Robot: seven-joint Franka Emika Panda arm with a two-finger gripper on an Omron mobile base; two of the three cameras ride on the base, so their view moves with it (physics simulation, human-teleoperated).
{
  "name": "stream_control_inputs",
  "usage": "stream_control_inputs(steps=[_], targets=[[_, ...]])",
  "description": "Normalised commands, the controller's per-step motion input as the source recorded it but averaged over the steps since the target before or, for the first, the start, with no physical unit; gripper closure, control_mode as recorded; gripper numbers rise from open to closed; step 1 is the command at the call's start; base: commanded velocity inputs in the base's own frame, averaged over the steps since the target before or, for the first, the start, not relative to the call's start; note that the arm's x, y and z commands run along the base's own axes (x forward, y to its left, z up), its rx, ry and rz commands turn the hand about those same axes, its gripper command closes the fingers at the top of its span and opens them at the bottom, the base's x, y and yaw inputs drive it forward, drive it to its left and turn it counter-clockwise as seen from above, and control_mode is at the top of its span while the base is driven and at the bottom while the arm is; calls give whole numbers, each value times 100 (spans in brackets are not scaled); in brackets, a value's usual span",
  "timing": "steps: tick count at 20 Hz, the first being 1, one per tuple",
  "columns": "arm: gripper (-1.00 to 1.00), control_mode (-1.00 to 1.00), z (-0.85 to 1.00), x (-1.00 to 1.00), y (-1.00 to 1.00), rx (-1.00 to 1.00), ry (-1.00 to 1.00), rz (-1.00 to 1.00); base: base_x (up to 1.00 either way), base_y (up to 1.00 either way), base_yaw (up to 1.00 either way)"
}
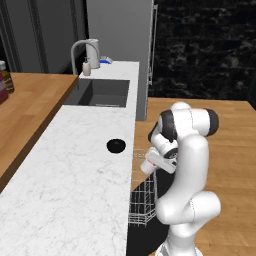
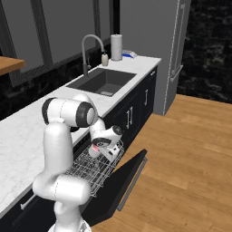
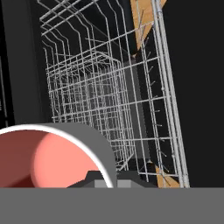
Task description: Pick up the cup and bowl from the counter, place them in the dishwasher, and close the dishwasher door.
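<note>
The end effector (image 2: 100, 149) grips the cup (image 3: 48, 157) by its rim, low over the white wire rack (image 2: 93, 170) of the open dishwasher (image 3: 26, 65), pink inside showing. The bowl (image 1: 116, 145) sits on the tabletop (image 1: 65, 180) near its front edge, well apart from the end effector. The dishwasher door (image 2: 124, 179) hangs open.
</note>
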Motion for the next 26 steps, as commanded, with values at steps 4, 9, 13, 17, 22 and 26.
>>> stream_control_inputs(steps=[4, 9, 13, 17, 22, 26], targets=[[100, -100, -66, 3, 12, 18, -8, 0, 0, 0, 0], [100, -100, -44, 16, 24, 8, -4, 0, 0, 0, 0], [100, -100, -46, 20, 16, 0, 0, 0, 0, 0, 0], [100, -100, -56, 12, 0, -1, 1, 0, 0, 0, 0], [100, -100, -68, 0, -14, -1, 5, 0, 0, 0, 0], [100, -100, -70, 0, -15, -1, 0, 0, 0, 0, 0]])
